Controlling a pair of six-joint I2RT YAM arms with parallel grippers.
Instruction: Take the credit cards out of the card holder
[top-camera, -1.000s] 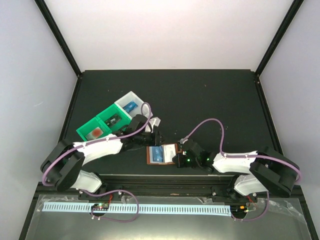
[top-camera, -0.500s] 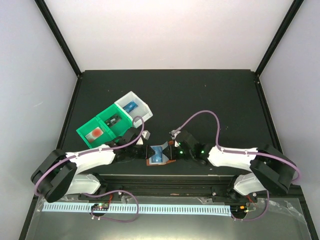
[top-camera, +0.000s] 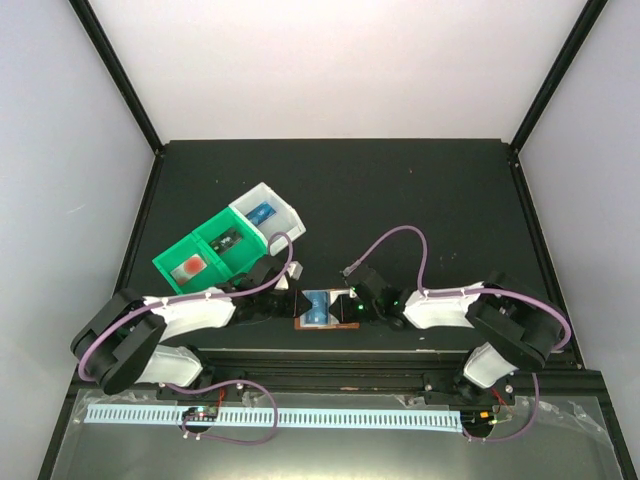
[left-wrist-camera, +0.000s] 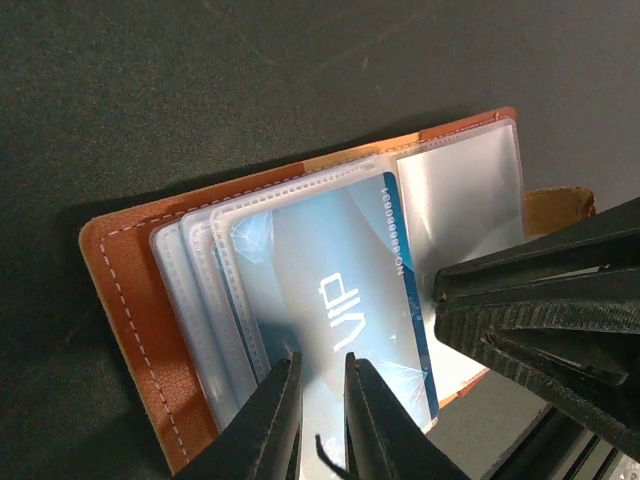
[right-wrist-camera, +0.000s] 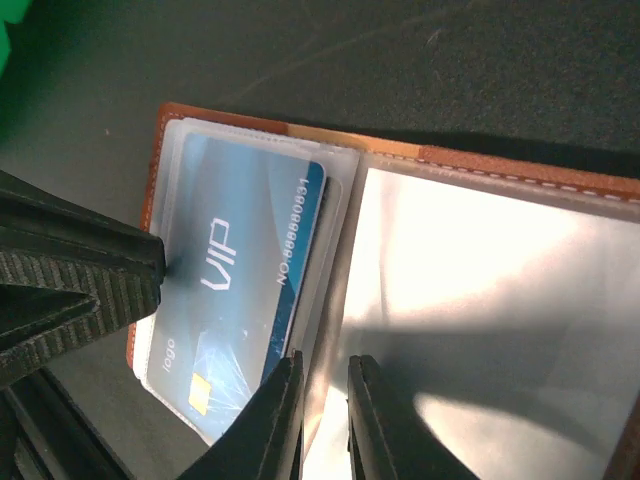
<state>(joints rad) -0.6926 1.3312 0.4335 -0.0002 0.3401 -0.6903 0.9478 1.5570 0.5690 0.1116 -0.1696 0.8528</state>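
Note:
The brown card holder (top-camera: 322, 309) lies open near the table's front edge, with its clear pockets facing up. A blue card marked VIP (left-wrist-camera: 340, 300) sits in the top clear pocket and also shows in the right wrist view (right-wrist-camera: 235, 290). My left gripper (left-wrist-camera: 322, 368) is slightly open, with its tips down on the blue card at the holder's left side (top-camera: 299, 301). My right gripper (right-wrist-camera: 325, 362) is slightly open, with its tips on the clear pocket by the holder's fold (top-camera: 347, 303). The two grippers face each other across the holder.
A green-and-white bin tray (top-camera: 210, 262) stands behind and left of the holder. It holds a blue card (top-camera: 262, 213), a dark card (top-camera: 228, 240) and a red card (top-camera: 190, 266), one per compartment. The table's black front rail runs just below the holder.
My left gripper has come down from beside the bin onto the holder's left side. My right gripper has moved left onto the holder's right half. The holder has stayed in place.

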